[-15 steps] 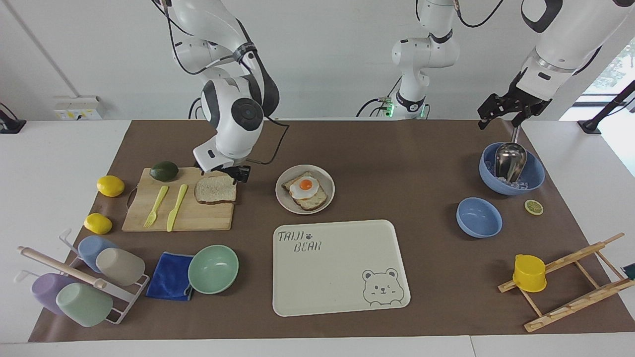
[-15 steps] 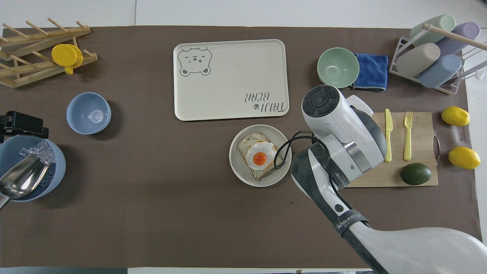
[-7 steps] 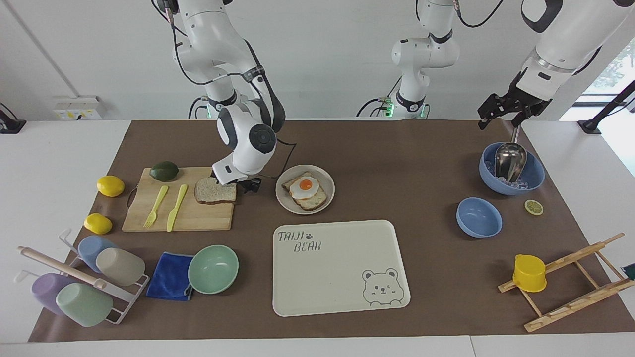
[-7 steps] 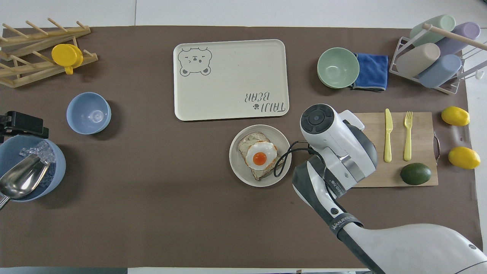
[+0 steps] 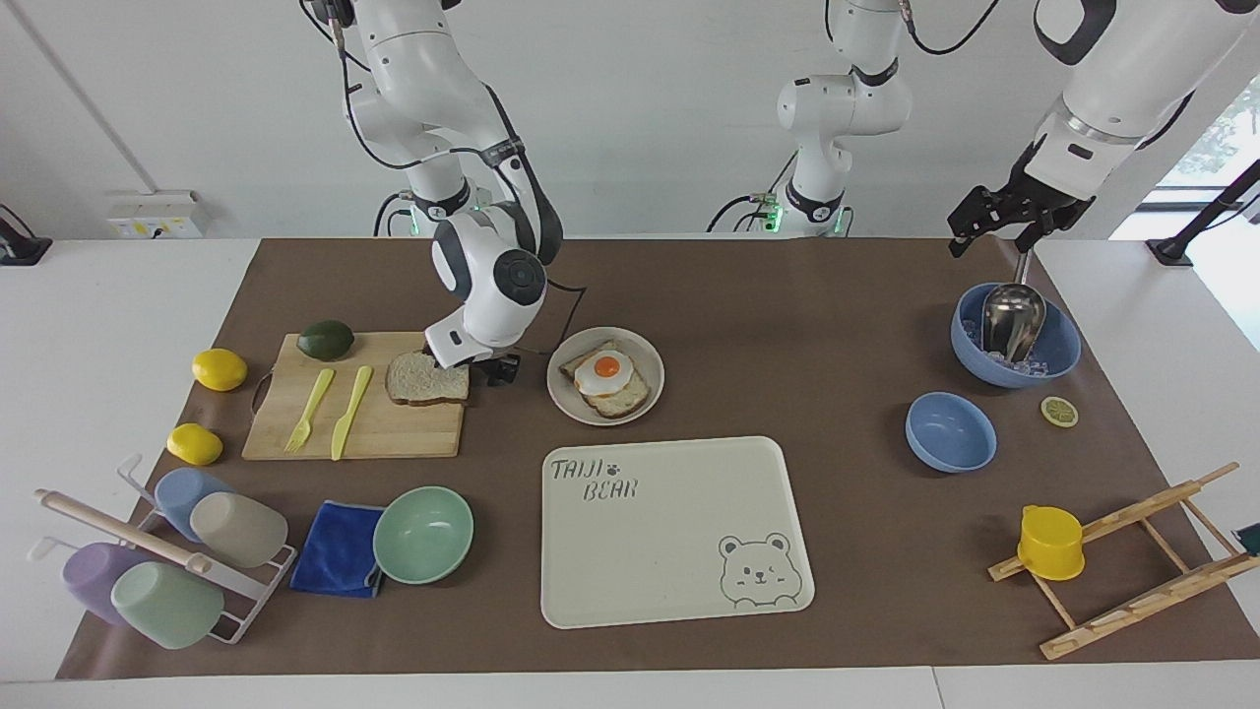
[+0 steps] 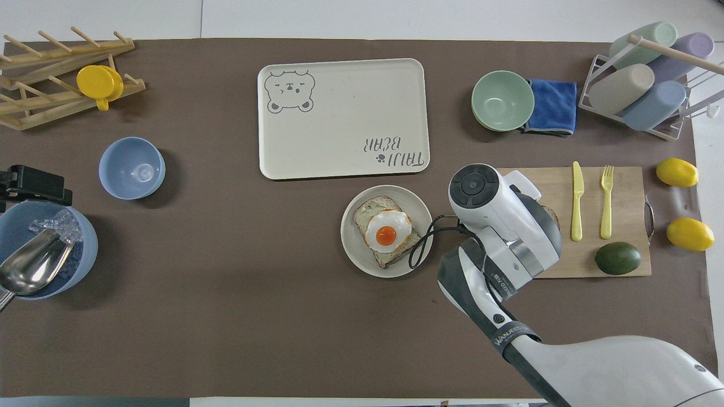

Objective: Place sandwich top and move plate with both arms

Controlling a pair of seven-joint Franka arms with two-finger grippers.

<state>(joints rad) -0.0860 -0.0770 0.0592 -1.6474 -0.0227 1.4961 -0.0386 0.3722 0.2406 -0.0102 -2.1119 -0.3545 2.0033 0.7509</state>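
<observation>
Right gripper (image 5: 489,369) came down beside sandwich top (image 5: 426,379).

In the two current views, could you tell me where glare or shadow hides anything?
Facing view: window glare whitens the table's corner at the left arm's end; the scoop gleams. Overhead view: the right arm's wrist covers most of the sandwich top; soft shadows hide nothing.

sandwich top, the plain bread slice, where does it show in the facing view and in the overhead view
Facing view: the sandwich top lies on the cutting board, at the end toward the plate, with the right gripper at its edge.
Overhead view: almost wholly hidden under the right arm; only a sliver of crust shows.
Shared landmark: the yellow knife beside it on the board.
</observation>
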